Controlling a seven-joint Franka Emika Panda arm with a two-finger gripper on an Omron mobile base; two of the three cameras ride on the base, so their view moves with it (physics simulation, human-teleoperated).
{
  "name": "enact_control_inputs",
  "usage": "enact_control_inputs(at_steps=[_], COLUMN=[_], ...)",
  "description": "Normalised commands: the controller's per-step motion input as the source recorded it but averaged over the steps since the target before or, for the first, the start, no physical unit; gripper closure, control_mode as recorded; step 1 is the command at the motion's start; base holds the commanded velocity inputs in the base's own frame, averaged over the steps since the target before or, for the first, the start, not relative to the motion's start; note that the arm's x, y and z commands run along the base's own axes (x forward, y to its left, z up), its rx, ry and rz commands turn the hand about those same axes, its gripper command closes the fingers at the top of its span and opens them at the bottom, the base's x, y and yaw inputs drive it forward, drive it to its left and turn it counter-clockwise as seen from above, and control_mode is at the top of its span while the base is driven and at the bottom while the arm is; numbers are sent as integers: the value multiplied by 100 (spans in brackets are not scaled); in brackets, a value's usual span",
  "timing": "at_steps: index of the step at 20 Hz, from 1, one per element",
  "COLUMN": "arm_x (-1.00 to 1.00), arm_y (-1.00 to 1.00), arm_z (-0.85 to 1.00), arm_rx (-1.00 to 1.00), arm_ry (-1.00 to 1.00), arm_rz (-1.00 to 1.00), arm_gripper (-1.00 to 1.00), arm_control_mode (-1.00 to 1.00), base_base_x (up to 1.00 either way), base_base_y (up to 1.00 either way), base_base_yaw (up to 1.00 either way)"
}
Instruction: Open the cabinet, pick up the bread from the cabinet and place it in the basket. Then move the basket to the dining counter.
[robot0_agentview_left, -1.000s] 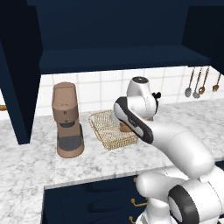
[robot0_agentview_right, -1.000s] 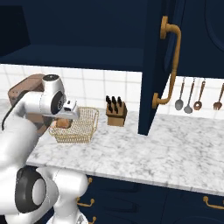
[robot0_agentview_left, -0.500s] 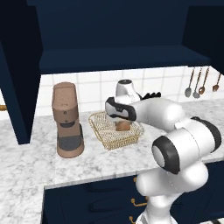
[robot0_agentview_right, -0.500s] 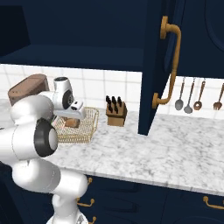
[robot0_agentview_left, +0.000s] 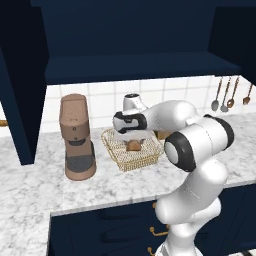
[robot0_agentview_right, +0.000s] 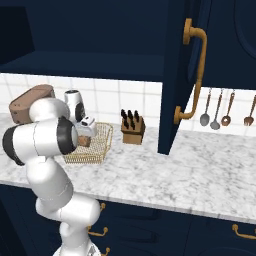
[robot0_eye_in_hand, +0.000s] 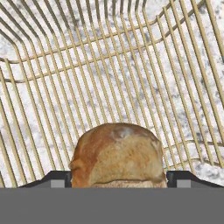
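Hand view looks straight down into the basket (robot0_eye_in_hand: 52, 83), and the bread (robot0_eye_in_hand: 117, 155) sits right between the two dark tips of the claw (robot0_eye_in_hand: 117, 178). The tips stand wide apart, one on each side of the roll. I cannot tell if they are squeezing it or have let go. The wire floor of the basket is just under the bread, so the roll looks like it is in the basket or almost down.

From the left base view, the claw (robot0_agentview_left: 131, 134) hangs low over the basket (robot0_agentview_left: 117, 152), with the bread (robot0_agentview_left: 134, 145) inside it. The basket stands on the marble tabletop (robot0_agentview_left: 30, 185), next to the brown coffee machine (robot0_agentview_left: 76, 137).

From the right base view, the cabinet (robot0_agentview_right: 180, 75) door is swung open, so that part looks done. The knife block (robot0_agentview_right: 133, 131) stands near the basket (robot0_agentview_right: 100, 145).

So the cabinet is open and the bread is at the basket. What is left: let go of the roll if that is not done, grab the basket, and carry it to the dining counter.
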Motion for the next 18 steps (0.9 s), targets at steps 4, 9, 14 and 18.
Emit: enact_control_inputs(at_steps=[4, 9, 14, 18], arm_x=[23, 16, 18, 20], arm_y=[0, 0, 0, 0], arm_z=[-31, -33, -31, -19], arm_rx=[0, 0, 0, 0], arm_ry=[0, 0, 0, 0], arm_rz=[0, 0, 0, 0], arm_gripper=[100, 100, 100, 100], arm_control_mode=[-100, -100, -100, -100], base_base_x=[0, 0, 0, 0], base_base_y=[0, 0, 0, 0], base_base_yaw=[0, 0, 0, 0])
